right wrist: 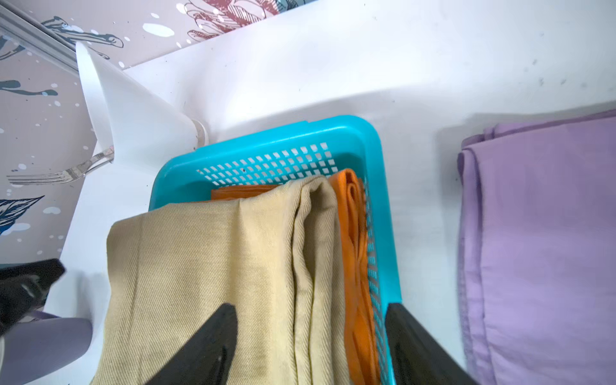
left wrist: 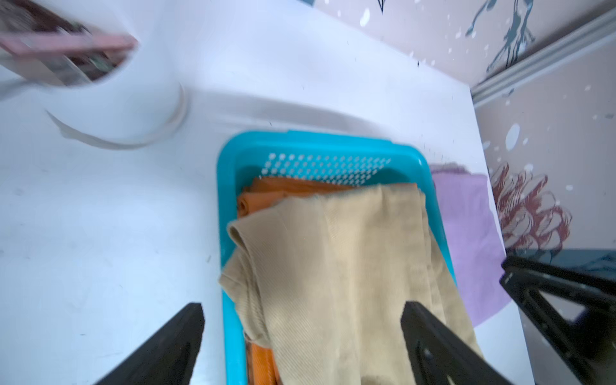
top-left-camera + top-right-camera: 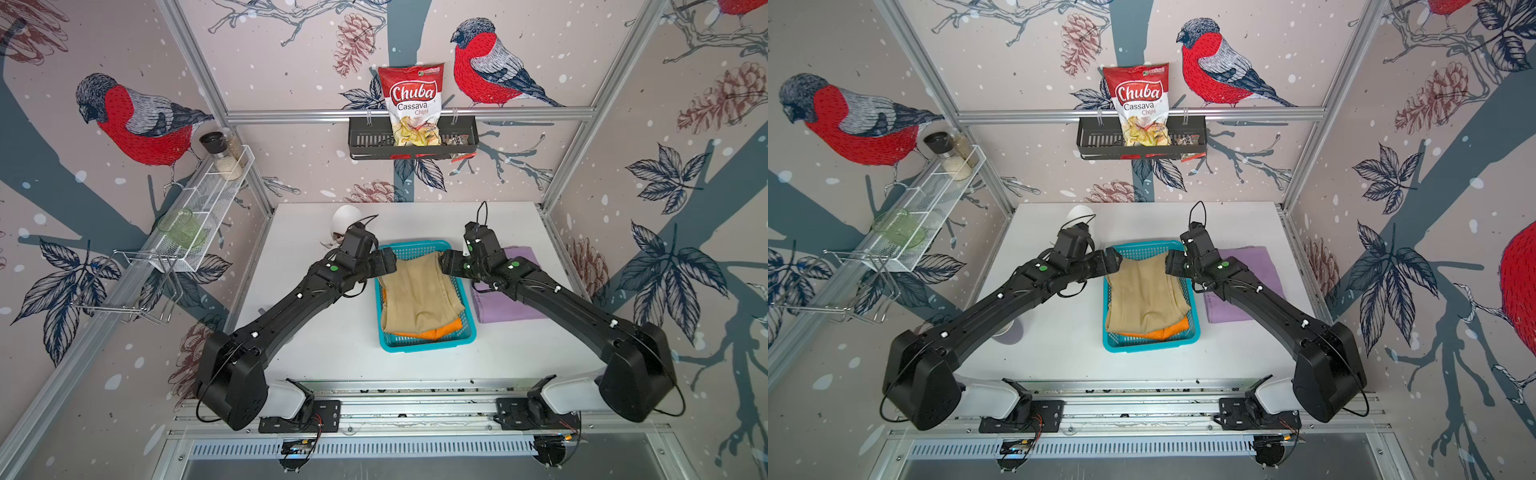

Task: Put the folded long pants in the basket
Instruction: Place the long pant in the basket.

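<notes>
Jaws of the left gripper (image 2: 301, 306) stand wide apart and clamp nothing. Jaws of the right gripper (image 1: 310, 306) also stand apart, somewhat narrower, with no cloth pinched between them. Note that both grippers hover over the far end of the basket (image 3: 428, 345), facing each other across it.

Observe the tan pants (image 3: 419, 291) lying in the basket on top of the orange pants (image 3: 442, 328), directly below both sets of jaws. One tan edge drapes over the basket rim on the left gripper's side.

Find the lilac pants (image 3: 511, 309) flat on the worktop (image 3: 332, 349), just beside the basket toward the right edge, partly under the right arm.

Read the red-and-white bag (image 3: 411, 99) in the black wall rack (image 3: 370, 141): "Chuba Cassava Chips".
</notes>
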Controlling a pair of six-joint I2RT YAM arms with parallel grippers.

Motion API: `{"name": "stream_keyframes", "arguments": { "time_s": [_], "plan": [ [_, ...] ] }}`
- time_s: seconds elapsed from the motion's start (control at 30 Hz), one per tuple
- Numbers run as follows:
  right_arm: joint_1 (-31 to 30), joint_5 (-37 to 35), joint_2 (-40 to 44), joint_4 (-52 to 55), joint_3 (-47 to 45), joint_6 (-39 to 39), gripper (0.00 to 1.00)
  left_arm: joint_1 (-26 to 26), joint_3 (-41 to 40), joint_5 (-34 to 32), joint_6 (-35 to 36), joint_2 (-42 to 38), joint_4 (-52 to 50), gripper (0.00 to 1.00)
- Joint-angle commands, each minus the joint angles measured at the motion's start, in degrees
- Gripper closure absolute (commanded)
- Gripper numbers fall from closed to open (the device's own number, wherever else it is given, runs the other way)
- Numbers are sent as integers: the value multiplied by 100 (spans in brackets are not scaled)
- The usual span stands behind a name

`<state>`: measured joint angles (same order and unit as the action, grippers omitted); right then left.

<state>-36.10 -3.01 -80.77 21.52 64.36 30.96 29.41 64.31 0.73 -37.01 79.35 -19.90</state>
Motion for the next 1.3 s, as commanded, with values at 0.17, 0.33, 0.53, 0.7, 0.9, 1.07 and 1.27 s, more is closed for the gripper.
{"name": "stream_keyframes", "arguments": {
  "time_s": [0.17, 0.33, 0.53, 0.7, 0.9, 1.07, 1.27],
  "plan": [
    [-384, 1532, -760, -1175, -69, 305, 100, 313, 225, 1288, 158, 482, 1000, 100],
    [-119, 1649, -1236, -1626, -394, 590, 100, 584, 204, 1567, 259, 1312, 616, 100],
    [216, 1772, -1466, -1990, -739, 680, 100, 583, 4, 1006, 477, 1527, 392, 100],
    [202, 1852, -1646, -1834, -509, 588, 100, 575, 281, 543, 805, 2017, -155, 100],
    [406, 1774, -1146, -1405, -169, 314, 100, 551, 950, -86, 1194, 2099, -593, 100],
    [1004, 1558, -535, -895, -189, -16, 82, 529, 2139, 595, 1163, 2295, -589, 96],
    [2165, 914, -227, -357, -854, -152, 66, 619, 3675, 1772, 715, 3099, -46, 74]
  ]
}}
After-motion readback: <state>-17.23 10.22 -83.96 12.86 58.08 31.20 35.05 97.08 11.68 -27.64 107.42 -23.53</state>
